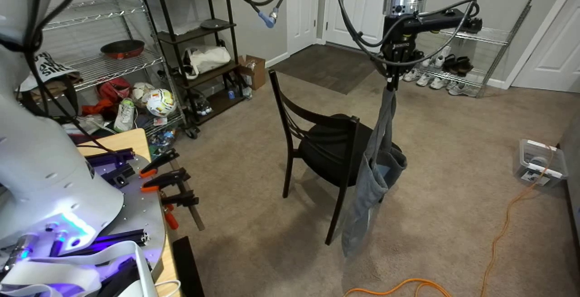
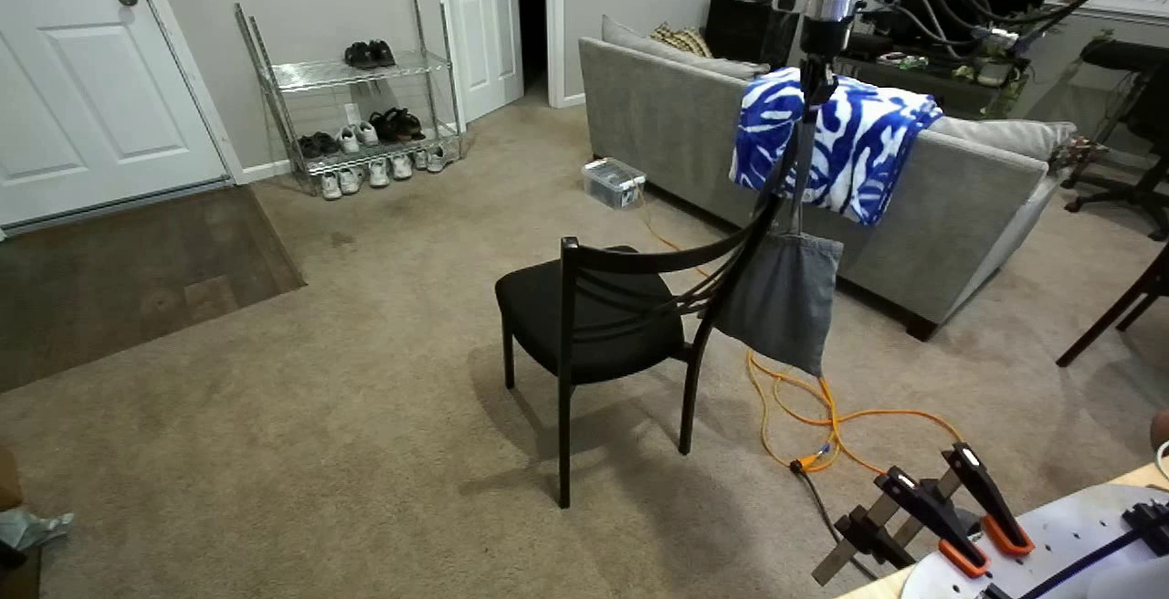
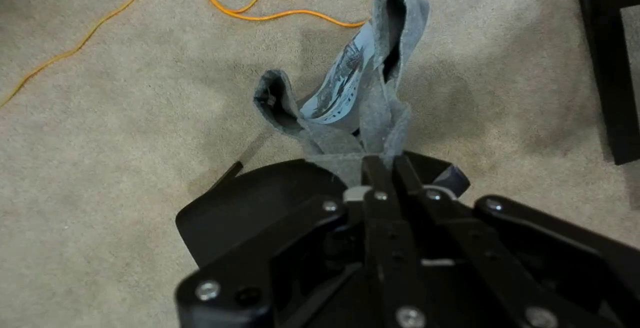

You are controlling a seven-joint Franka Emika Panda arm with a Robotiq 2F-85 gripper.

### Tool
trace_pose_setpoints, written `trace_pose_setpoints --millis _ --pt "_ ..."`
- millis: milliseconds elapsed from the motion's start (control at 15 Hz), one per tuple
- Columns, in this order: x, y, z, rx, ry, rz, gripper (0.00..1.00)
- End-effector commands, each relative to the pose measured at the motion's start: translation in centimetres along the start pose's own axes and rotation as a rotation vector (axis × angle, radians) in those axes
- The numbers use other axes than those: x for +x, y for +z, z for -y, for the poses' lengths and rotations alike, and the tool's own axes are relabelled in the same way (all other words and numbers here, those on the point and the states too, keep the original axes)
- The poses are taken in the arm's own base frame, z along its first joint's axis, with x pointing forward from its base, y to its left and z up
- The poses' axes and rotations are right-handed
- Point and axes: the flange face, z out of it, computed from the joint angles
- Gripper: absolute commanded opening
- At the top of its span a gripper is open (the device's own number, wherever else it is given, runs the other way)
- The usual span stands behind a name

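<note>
Wrist view shows the black two-finger gripper (image 3: 387,165) with its fingertips close together, clamped on the straps of a grey cloth tote bag (image 3: 377,123), which hangs towards twelve o'clock; between two folded corners of the bag, at eleven o'clock from the fingertips, a light-blue printed piece (image 3: 342,80) is visible, but I cannot tell whether it is paper or cloth; a thin orange electric cord (image 3: 300,12) lies in loops on the beige carpet (image 3: 125,168), also towards eleven o'clock.

Seen in both exterior views, the bag hangs down from the gripper, just beside a black four-legged chair with a curved back (image 2: 594,316); in an exterior view it is at three o'clock from the seat; whether its cloth touches the chair's upright post, I cannot tell; from the bag, a large grey fabric sofa (image 2: 959,197) stands at two o'clock, with a blue-and-white patterned blanket (image 2: 858,138) over its back at one o'clock; a clear plastic box (image 2: 605,188) and, farther, a metal wire rack with shoes (image 2: 315,77) are at ten o'clock.

In an exterior view, the white robot base (image 1: 50,161) is at nine o'clock from the bag; orange-tipped black bar clamps (image 1: 166,178) are near it.
</note>
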Motion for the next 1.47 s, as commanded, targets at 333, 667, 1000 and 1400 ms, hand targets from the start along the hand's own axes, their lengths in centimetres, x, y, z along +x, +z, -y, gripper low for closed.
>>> trace_pose_setpoints --millis 333,667,1000,1400 --pt "3.2 -2.8 -0.1 -0.019 -0.200 -0.001 0.02" --pt "0.9 -3.3 -0.8 -0.033 -0.252 0.005 0.02" --pt "2.6 -3.8 -0.2 -0.037 -0.343 0.019 0.02" --pt "6.0 -6.0 1.1 -0.077 -0.494 0.016 0.02"
